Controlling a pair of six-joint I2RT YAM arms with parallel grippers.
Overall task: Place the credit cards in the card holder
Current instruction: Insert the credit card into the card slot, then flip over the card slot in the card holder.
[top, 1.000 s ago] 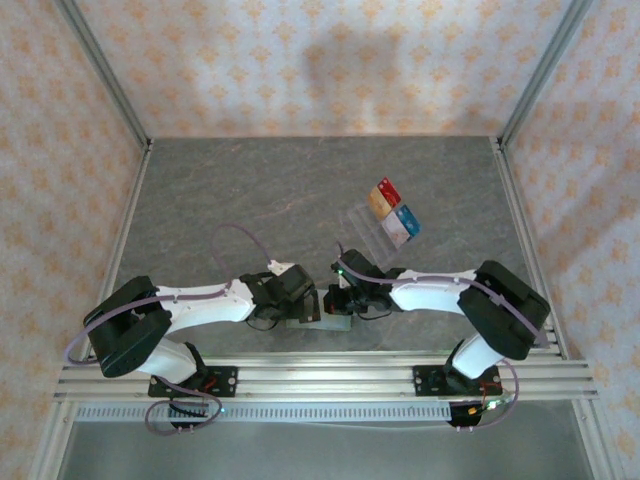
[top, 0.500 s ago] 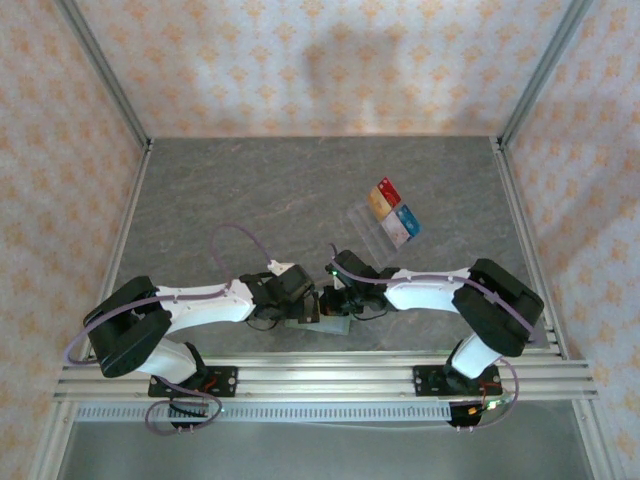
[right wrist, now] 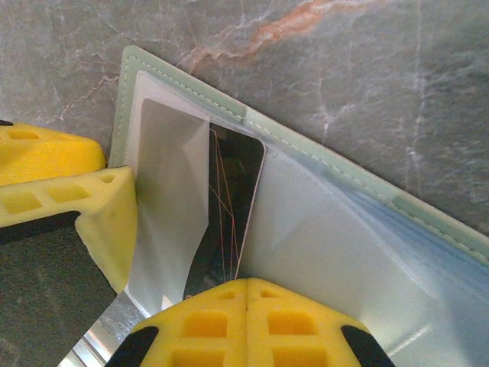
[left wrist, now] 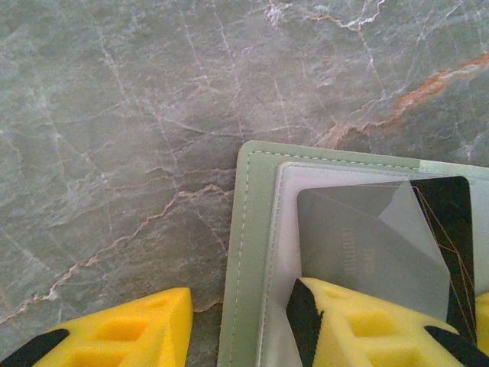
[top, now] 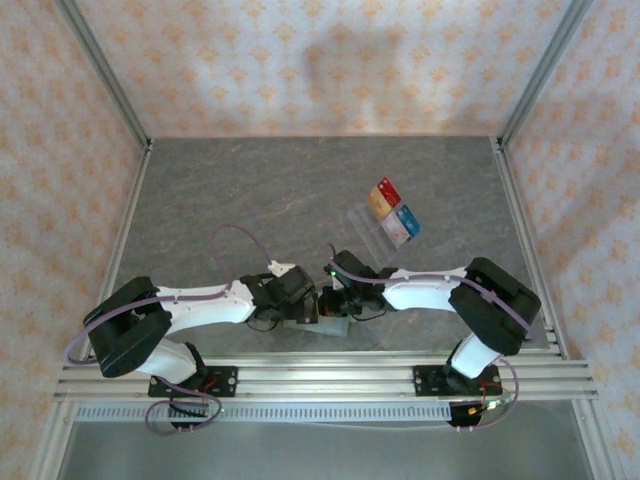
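The black card [right wrist: 233, 199] lies part-way in a pocket of the card holder [right wrist: 294, 138], open on the table [left wrist: 114, 115]; its long axis runs from the right gripper [right wrist: 246, 294], closed at its end, toward the far seam. The left gripper [left wrist: 241, 325], jaws apart, straddles the holder's edge. Overhead, other cards [top: 393, 212] sit apart in a clear tray [top: 365, 225]

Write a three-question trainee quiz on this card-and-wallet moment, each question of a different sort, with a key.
1. True or false: the right pincer stands wide open.
2. Which colour of card lies partly under the clear pocket of the card holder? A red, B black, C blue.
3. In the top view, what holds the other cards?

Key:
1. False. Its two fingers are closed together.
2. B, the black card.
3. The clear tray, farther back on the table.
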